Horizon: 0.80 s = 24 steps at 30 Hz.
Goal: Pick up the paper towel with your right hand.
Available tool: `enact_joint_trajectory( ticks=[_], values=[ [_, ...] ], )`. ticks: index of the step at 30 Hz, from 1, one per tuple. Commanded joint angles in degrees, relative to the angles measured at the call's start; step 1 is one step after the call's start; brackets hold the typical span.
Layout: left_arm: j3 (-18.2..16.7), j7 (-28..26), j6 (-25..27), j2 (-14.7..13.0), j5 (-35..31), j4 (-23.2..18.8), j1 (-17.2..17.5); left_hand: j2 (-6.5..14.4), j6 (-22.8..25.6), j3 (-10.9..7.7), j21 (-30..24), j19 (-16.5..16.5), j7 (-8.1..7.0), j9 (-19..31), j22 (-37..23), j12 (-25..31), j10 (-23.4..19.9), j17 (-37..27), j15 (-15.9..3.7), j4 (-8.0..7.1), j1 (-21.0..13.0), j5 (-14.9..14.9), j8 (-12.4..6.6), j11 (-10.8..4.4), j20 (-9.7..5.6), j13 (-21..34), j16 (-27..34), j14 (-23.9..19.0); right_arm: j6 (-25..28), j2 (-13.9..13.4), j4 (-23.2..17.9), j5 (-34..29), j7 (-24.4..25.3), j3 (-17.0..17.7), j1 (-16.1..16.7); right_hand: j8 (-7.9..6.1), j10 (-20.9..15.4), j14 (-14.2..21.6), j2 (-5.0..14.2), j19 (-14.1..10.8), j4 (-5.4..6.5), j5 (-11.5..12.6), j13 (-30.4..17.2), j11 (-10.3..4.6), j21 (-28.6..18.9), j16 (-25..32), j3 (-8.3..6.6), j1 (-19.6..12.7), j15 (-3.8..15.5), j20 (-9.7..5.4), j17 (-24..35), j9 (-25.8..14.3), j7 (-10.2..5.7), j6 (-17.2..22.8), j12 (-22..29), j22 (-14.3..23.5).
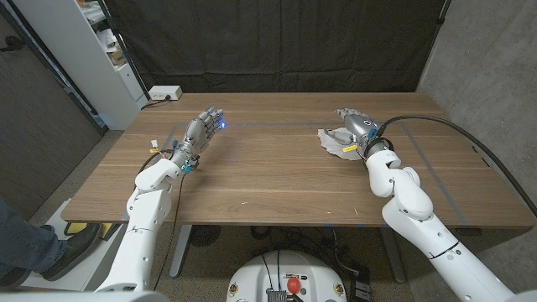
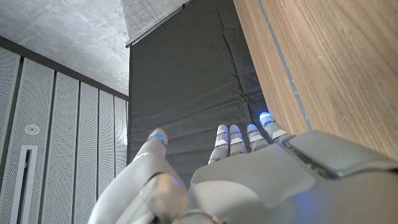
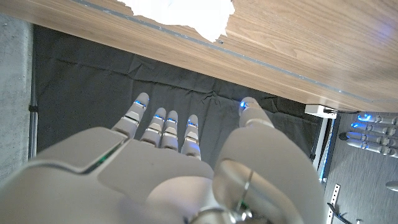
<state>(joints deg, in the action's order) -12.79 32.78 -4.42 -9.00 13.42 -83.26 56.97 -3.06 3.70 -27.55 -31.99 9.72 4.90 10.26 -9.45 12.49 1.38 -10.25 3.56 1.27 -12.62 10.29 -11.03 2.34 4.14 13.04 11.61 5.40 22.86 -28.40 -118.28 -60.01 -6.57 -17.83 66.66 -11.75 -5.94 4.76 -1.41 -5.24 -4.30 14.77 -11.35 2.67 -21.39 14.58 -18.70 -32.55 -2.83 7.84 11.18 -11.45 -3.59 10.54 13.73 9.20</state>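
Note:
A crumpled white paper towel (image 1: 333,141) lies on the wooden table (image 1: 268,180) at the far right. My right hand (image 1: 357,127) is over the towel's right part with its fingers stretched out and apart, holding nothing; whether it touches the towel I cannot tell. The right wrist view shows that hand (image 3: 174,168) with spread fingers and the paper towel (image 3: 180,11) on the table beyond them. My left hand (image 1: 201,134) is at the far left of the table, fingers straight and empty, as the left wrist view of the hand (image 2: 249,177) confirms.
A white power strip (image 1: 165,93) lies at the table's back left corner. Thin blue tape lines (image 1: 277,123) cross the tabletop. A black cable (image 1: 470,138) runs along my right arm. A person's shoe (image 1: 71,243) is on the floor at the left.

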Motion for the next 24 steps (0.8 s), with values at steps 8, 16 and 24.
enact_joint_trajectory(
  ticks=[8, 16, 24],
  values=[
    [-0.2, -0.02, -0.01, 0.02, -0.03, 0.07, -0.09, 0.55, 0.49, -0.16, 0.49, 5.88, -0.05, 0.12, -0.32, -0.16, -0.41, -0.32, -0.16, 0.44, 0.17, -0.04, -0.08, -0.12, 0.72, -0.17, -0.17, 0.17, 3.04, -0.06, 0.01, -2.04, -4.41, -0.95, -0.89, 0.23, -1.59, 4.67, -0.54, -4.2, -1.67, -0.11, -0.12, 0.28, 0.36, 1.33, -0.11, -2.1, 0.35, 1.43, -0.08, -0.11, 0.05, -0.42, -0.39, 0.18],
    [-0.15, -0.11, 0.25, -0.01, -0.07, -0.66, 0.2, 0.62, 0.56, -0.11, 0.77, 5.9, -0.04, 0.13, -0.33, -0.17, -0.39, -0.33, -0.18, 0.49, 0.24, -0.05, -0.07, -0.15, 0.86, -0.29, -0.2, 0.17, 3.93, -0.16, -0.23, -2.65, -5.09, -0.98, -0.46, -0.19, -4.24, 6.81, -1.06, -6.93, -2.49, 0.56, -0.18, 0.43, 0.74, 1.64, -0.26, -3.11, 1.6, 1.53, 0.02, -0.13, 0.29, 0.58, 0.18, 0.15],
    [0.03, -0.24, 0.51, -0.06, -0.16, -1.4, 0.44, 0.68, 0.63, -0.06, 1.05, 5.9, -0.15, 0.13, -0.34, -0.14, -0.49, -0.33, -0.19, 0.54, 0.3, -0.05, -0.05, -0.31, 1.06, -0.4, -0.22, 0.14, 5.94, 0.05, 0.18, -4.36, -7.22, -1.68, -0.96, -0.41, -6.05, 8.34, -1.28, -7.64, -2.77, 0.96, -0.23, 0.47, 1.26, 1.96, -0.3, -3.51, 2.17, 1.53, 0.09, -0.15, 0.12, 1.25, 0.6, 0.15]
  ],
)
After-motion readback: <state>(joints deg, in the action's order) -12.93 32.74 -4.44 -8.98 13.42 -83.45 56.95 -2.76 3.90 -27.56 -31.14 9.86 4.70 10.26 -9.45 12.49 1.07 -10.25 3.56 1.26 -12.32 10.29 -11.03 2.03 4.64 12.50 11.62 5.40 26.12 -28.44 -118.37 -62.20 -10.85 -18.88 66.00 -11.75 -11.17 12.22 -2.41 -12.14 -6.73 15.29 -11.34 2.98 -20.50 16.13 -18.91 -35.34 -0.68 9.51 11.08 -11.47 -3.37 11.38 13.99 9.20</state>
